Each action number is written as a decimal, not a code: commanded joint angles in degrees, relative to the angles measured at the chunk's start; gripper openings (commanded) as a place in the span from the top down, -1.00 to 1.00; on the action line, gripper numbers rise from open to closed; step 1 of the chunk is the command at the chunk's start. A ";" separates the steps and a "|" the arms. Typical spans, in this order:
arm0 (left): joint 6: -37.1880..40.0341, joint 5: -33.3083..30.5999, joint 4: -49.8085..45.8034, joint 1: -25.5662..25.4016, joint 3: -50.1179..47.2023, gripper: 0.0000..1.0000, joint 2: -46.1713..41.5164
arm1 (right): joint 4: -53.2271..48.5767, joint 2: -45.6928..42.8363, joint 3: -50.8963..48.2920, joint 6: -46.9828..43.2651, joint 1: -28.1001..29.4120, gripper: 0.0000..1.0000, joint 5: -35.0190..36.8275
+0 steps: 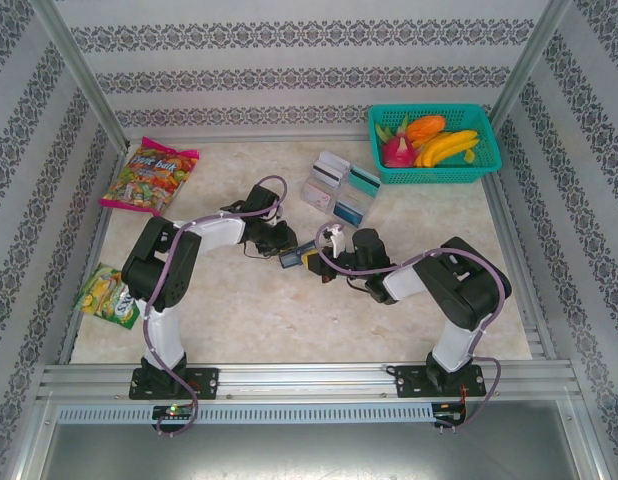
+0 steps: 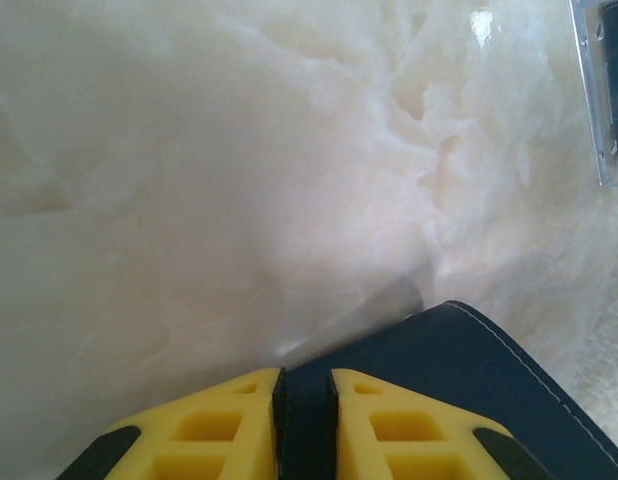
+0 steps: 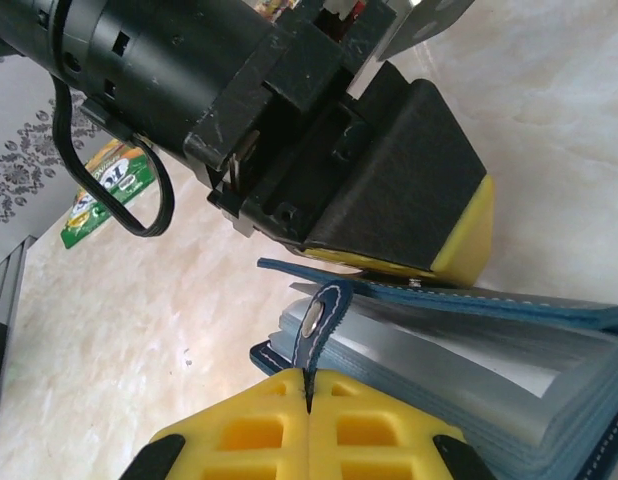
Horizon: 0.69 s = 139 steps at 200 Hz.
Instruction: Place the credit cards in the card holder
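Marble-look beige table point(image 1: 289, 320) inside an aluminium frame, with patterned wallpaper panels on three sides. Left arm point(image 1: 169, 265) and right arm point(image 1: 459, 290) both bend inward and meet near table centre. Teal mesh basket point(image 1: 436, 173) sits at the far right corner with bananas point(image 1: 444, 147) and other fruit inside, well apart from the work spot. A bright candy bag point(image 1: 149, 178) lies at far left and a green snack packet point(image 1: 109, 295) at the left edge, the packet right beside the left arm. The credit cards point(image 1: 339, 188) are in a clear plastic stand behind centre, just left of the basket, white-grey and teal-blue, some with a dark stripe; none is in a gripper. Nothing lies between them and the holder. The card holder point(image 1: 297, 257) is at table centre between the two grippers, long axis roughly left-right. It looks closed, navy covers together, and the clear inner sleeves point(image 3: 459, 370) between them are edge-on to the right wrist camera. Can't tell if it rests on the table or is lifted. The left gripper point(image 2: 304, 385) has its yellow fingers part open at the edge of one navy cover point(image 2: 459, 380), stitched edge running diagonally. The right gripper point(image 3: 309, 385) has its fingers pressed together, pinching the snap tab point(image 3: 322, 320), which stands upright with the metal snap just above the fingertips.
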 commanded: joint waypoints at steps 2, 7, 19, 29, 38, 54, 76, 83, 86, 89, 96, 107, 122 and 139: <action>0.93 -2.63 -5.41 1.53 -0.46 0.55 3.81 | 5.11 1.07 1.34 0.52 -0.49 1.00 -2.67; 0.98 -2.59 -5.59 1.61 -0.38 0.55 3.81 | 5.44 1.34 1.42 0.72 -0.52 1.00 -2.79; 1.17 -2.79 -5.98 1.84 -0.19 0.55 3.47 | 5.71 2.07 1.80 1.26 -0.57 1.00 -2.78; 1.33 -2.84 -6.20 1.94 -0.29 0.55 3.24 | 8.01 3.07 1.58 2.48 -0.79 1.00 -3.05; 1.52 -3.16 -6.47 1.92 -0.36 0.55 3.02 | 10.14 3.79 1.47 4.11 -1.28 1.00 -3.77; 1.51 -3.38 -6.43 2.02 -0.82 0.55 2.87 | 12.20 4.41 1.09 5.20 -1.46 1.00 -3.48; 1.01 -2.79 -5.57 1.98 -1.19 0.55 2.82 | 12.22 5.40 1.22 5.94 -1.81 1.00 -2.22; 0.98 -2.59 -5.39 1.98 -1.19 0.55 2.73 | 13.30 5.97 1.22 6.64 -1.93 1.00 -2.36; 0.93 -2.59 -5.38 2.01 -1.17 0.55 2.67 | 13.79 6.11 1.20 6.99 -1.97 1.00 -2.51; 0.90 -2.63 -5.40 2.02 -1.15 0.55 2.63 | 14.13 6.29 1.25 7.28 -2.05 1.00 -2.66; 0.94 -2.72 -5.46 2.02 -1.07 0.55 2.57 | 14.51 6.50 1.29 7.49 -2.05 1.00 -2.88; 1.02 -2.88 -5.72 2.04 -0.90 0.55 2.34 | 14.70 6.50 1.13 7.44 -1.96 1.00 -2.59; 1.24 -3.07 -6.03 1.99 -0.73 0.55 2.01 | 14.63 6.56 1.12 7.22 -2.16 1.00 -2.45; 1.42 -3.20 -6.51 1.98 -0.47 0.55 1.64 | 15.13 6.76 1.56 7.63 -2.10 1.00 -2.67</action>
